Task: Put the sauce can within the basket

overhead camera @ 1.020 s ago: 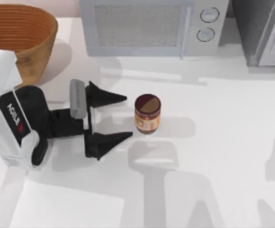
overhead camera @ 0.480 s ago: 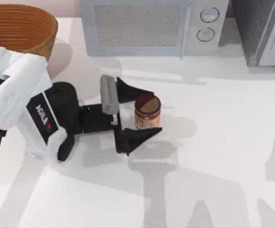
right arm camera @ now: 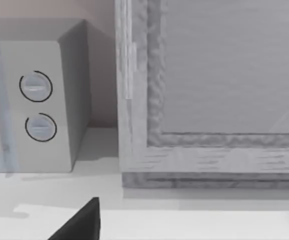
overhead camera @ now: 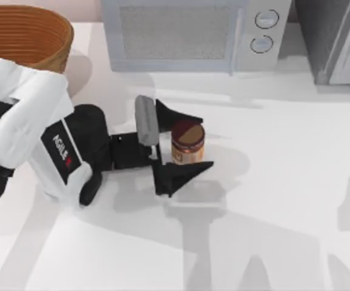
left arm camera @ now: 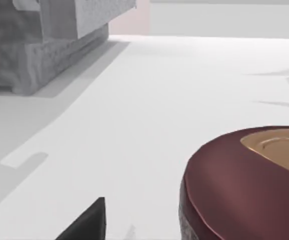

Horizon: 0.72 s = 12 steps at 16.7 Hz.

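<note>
The sauce can (overhead camera: 188, 143) stands upright on the white table, with a maroon top and an orange label. My left gripper (overhead camera: 206, 142) is open and straddles the can, one black finger on its far side and one on its near side, with small gaps on both sides. In the left wrist view the can's maroon top (left arm camera: 249, 190) looms close, beside one dark fingertip (left arm camera: 87, 224). The wicker basket (overhead camera: 63, 51) sits at the table's back left corner, behind my left arm. A dark part of my right gripper (right arm camera: 79, 224) shows low in the right wrist view.
A grey microwave (overhead camera: 187, 33) stands along the back edge, just behind the can. A grey cabinet (overhead camera: 338, 39) fills the back right corner. White table surface (overhead camera: 284, 200) lies to the right of and in front of the can.
My left arm has moved right, bringing the open gripper from short of the can to around it. The can has not moved.
</note>
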Each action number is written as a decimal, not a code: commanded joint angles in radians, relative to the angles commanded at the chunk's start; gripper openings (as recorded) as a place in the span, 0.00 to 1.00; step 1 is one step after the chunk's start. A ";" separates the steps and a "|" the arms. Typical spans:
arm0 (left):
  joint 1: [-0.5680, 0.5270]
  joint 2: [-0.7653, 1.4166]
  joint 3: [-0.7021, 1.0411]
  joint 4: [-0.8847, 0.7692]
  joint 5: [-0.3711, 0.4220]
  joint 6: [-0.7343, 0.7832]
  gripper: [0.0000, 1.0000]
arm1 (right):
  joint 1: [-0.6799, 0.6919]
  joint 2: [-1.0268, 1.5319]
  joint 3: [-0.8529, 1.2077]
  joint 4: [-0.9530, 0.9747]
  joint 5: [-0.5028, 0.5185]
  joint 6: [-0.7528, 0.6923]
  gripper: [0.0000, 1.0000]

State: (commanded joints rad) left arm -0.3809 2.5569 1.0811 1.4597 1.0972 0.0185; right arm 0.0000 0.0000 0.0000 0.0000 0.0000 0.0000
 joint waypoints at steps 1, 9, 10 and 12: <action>0.000 0.000 0.000 0.000 0.000 0.000 0.77 | 0.000 0.000 0.000 0.000 0.000 0.000 1.00; 0.000 0.000 0.000 0.000 0.000 0.000 0.17 | 0.000 0.000 0.000 0.000 0.000 0.000 1.00; 0.000 0.000 0.000 0.000 0.000 0.000 0.10 | 0.000 0.000 0.000 0.000 0.000 0.000 1.00; 0.000 0.000 0.000 0.000 0.000 0.000 0.00 | 0.000 0.000 0.000 0.000 0.000 0.000 1.00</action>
State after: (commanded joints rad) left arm -0.3809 2.5569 1.0811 1.4597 1.0972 0.0185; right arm 0.0000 0.0000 0.0000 0.0000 0.0000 0.0000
